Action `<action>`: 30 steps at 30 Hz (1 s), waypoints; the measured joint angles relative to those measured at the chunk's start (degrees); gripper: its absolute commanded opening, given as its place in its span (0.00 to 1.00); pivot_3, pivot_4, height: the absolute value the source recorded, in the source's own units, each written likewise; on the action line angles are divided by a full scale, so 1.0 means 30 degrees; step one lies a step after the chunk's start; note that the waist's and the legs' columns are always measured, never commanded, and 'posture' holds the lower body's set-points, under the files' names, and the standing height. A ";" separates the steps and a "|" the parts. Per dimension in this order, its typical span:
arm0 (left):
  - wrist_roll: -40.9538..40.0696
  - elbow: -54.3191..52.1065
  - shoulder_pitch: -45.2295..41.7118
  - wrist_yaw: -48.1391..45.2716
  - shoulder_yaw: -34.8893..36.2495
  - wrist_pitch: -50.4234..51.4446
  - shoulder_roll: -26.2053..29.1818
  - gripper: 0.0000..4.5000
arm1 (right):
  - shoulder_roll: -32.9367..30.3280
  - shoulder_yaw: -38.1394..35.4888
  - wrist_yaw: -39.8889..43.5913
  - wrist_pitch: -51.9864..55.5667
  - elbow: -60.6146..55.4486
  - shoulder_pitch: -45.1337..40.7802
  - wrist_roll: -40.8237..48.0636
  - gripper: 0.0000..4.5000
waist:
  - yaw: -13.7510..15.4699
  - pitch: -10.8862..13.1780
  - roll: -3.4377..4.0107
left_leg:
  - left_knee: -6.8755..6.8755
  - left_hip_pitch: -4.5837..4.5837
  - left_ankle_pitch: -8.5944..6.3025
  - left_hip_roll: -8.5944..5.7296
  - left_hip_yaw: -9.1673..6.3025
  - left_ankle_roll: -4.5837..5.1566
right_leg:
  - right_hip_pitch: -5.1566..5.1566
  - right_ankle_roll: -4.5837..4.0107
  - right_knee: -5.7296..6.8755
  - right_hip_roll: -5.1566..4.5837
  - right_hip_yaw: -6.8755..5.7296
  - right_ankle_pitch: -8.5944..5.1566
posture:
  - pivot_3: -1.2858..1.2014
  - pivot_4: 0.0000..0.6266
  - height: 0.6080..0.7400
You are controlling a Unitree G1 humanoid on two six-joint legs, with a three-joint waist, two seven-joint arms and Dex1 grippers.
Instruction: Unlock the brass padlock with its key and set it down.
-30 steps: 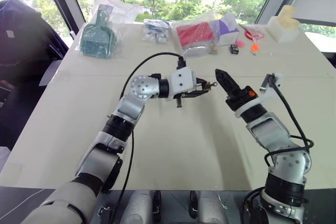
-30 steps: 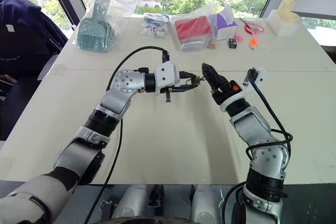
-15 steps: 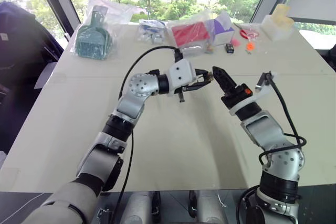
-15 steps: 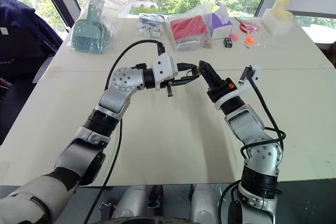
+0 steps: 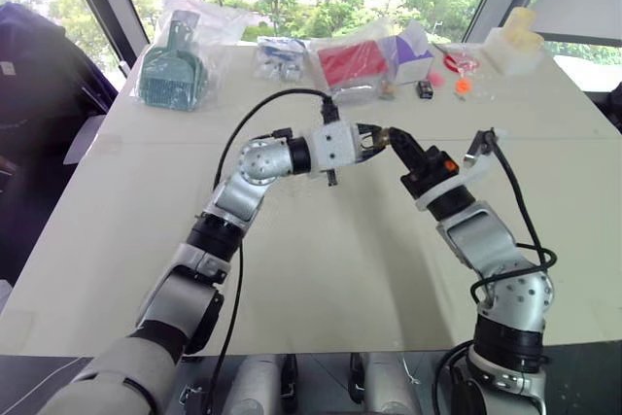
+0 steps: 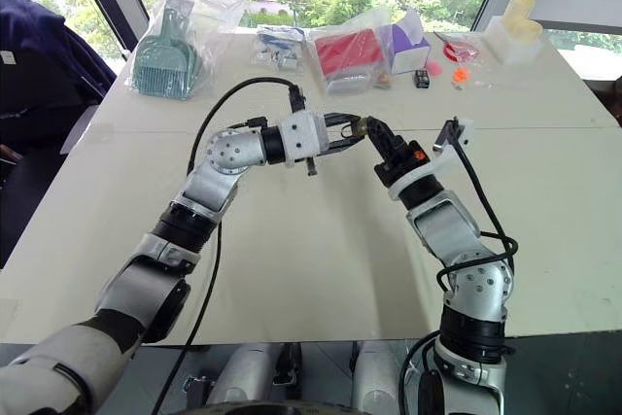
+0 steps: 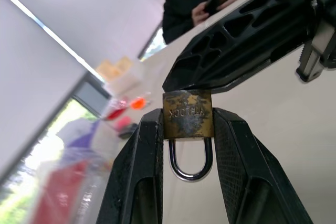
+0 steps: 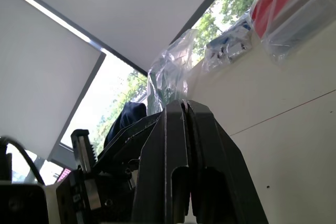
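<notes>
The brass padlock is held above the table, with my left gripper shut on its body. Its silvery shackle hangs closed between the two fingers. My right gripper comes in from the right, its fingers pressed together. Their tips touch the end of the padlock opposite the shackle. The key is hidden; I cannot tell whether the right fingers hold it.
Along the table's far edge lie a bagged green brush, a bagged red box, a purple box, a small black box and a white block. A person in dark clothes stands beyond the table.
My right gripper has shut and moved left until its tips meet the padlock. My left wrist has rolled, turning the padlock, while the hand rose a little.
</notes>
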 measured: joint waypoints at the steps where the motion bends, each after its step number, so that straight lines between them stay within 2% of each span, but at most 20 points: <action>1: 0.0855 0.0394 -0.0045 0.1042 -0.0109 -0.0995 0.0094 0.17 | 0.0253 0.0031 -0.0355 -0.0163 0.0015 -0.0112 0.0056 0.01 | 0.0009 0.0000 0.0000 | 0.0001 0.0000 0.0000 0.0000 -0.0001 -0.0001 | 0.0000 0.0000 0.0001 -0.0001 0.0000 0.0000 | 0.52 0.24 0.96; 6: 0.5294 0.1730 -0.0721 0.5951 -0.0689 -0.4349 0.0727 0.17 | 0.0635 0.0099 -0.1368 -0.0561 0.0027 -0.0571 0.0636 0.01 | 0.0015 -0.0002 0.0003 | -0.0005 0.0000 0.0000 -0.0001 0.0005 0.0000 | 0.0001 0.0001 0.0001 -0.0005 -0.0001 0.0002 | 0.52 0.24 0.96; 11: 0.7828 0.2457 -0.0800 0.9148 -0.1037 -0.5320 0.0947 0.17 | 0.0723 0.0122 -0.1952 -0.0698 0.0174 -0.0686 0.1139 0.01 | -0.0012 -0.0001 0.0003 | -0.0013 -0.0001 0.0000 0.0002 0.0012 -0.0001 | -0.0001 0.0005 0.0010 -0.0004 -0.0001 0.0003 | 0.52 0.24 0.96; 14: 0.7936 0.3045 -0.1274 0.9432 -0.1279 -0.5622 0.1031 0.17 | 0.0668 0.0156 -0.1966 -0.0906 0.0238 -0.0753 0.1153 0.01 | 0.0014 -0.0002 0.0003 | -0.0013 -0.0001 0.0000 0.0002 0.0016 -0.0001 | -0.0002 0.0006 0.0011 -0.0005 -0.0001 0.0002 | 0.52 0.24 0.96; 16: 0.5561 0.3608 -0.1504 0.7378 -0.1255 -0.5647 0.0618 0.17 | -0.0282 0.0281 -0.0641 -0.0965 0.0010 -0.0445 0.0561 0.01 | 0.0057 -0.0002 0.0003 | -0.0010 -0.0006 0.0000 0.0000 0.0021 0.0000 | 0.0000 0.0005 0.0009 -0.0009 -0.0002 0.0001 | 0.52 0.24 0.96; 20: 0.2016 0.3971 -0.1879 0.3575 -0.1220 -0.5179 0.0420 0.17 | -0.3083 0.0139 0.1778 -0.0431 -0.0497 0.0455 -0.0003 0.28 | -0.0039 0.0000 0.0001 | -0.0009 -0.0006 -0.0002 0.0001 0.0044 0.0004 | 0.0003 0.0005 -0.0017 -0.0017 0.0001 0.0001 | 0.52 0.24 0.96; 21: 0.1299 0.3993 -0.2061 0.2595 -0.1217 -0.4942 0.0416 0.17 | -0.4601 0.0228 0.2755 0.0209 -0.0606 0.0797 -0.0108 0.41 | -0.0027 0.0006 0.0014 | -0.0006 -0.0005 -0.0008 0.0001 0.0050 0.0014 | -0.0002 0.0006 -0.0028 -0.0021 0.0002 0.0000 | 0.52 0.24 0.96; 23: 0.0621 0.4005 -0.2226 0.1574 -0.1205 -0.4902 0.0685 0.17 | -0.6690 0.0281 0.4033 0.1291 -0.0786 0.1305 -0.0138 0.62 | -0.0025 0.0008 0.0006 | -0.0007 -0.0001 -0.0015 0.0014 0.0043 0.0025 | -0.0004 0.0002 -0.0030 -0.0020 -0.0001 -0.0002 | 0.52 0.24 0.96; 26: -0.0095 0.4019 -0.2247 0.0205 -0.1240 -0.5163 0.0972 0.17 | -0.8340 0.0045 0.6071 0.2178 -0.1026 0.2069 0.0297 0.62 | 0.0004 0.0008 0.0008 | -0.0008 0.0007 -0.0015 0.0026 0.0033 0.0024 | -0.0007 0.0005 -0.0018 -0.0015 -0.0003 0.0000 | 0.52 0.24 0.96; 30: -0.1051 0.3451 -0.2072 -0.1096 -0.1262 -0.5506 0.1021 0.17 | -0.8764 -0.0015 0.7543 0.2482 -0.1227 0.2220 0.0438 0.62 | 0.0046 0.0010 0.0000 | 0.0008 0.0002 -0.0014 0.0022 0.0031 0.0024 | -0.0004 0.0004 -0.0020 -0.0023 -0.0002 0.0001 | 0.52 0.24 0.96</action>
